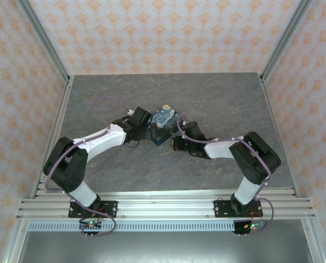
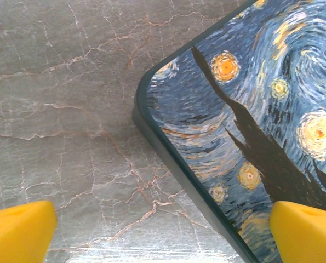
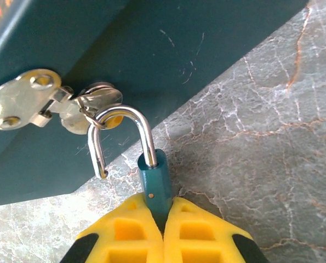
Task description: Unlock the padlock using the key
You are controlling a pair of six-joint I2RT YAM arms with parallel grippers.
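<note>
The tiny teal padlock [image 3: 155, 183] stands on end with its body pinched between the yellow fingers of my right gripper [image 3: 163, 211], which is shut on it. Its metal shackle [image 3: 131, 118] is sprung: one leg sits in the body and the other hangs free, still hooked through the ring of the silver hasp [image 3: 23, 99] on the box's dark teal side [image 3: 168, 49]. I see no key. My left gripper [image 2: 163, 233] is open, its yellow fingertips [image 2: 17, 230] wide apart above a corner of the starry-night painted box [image 2: 250, 126].
The box [image 1: 165, 120] lies mid-table on the grey marbled surface [image 1: 223, 104], with the left gripper [image 1: 143, 129] and right gripper [image 1: 177, 141] close on either side. Patterned walls and metal posts enclose the table.
</note>
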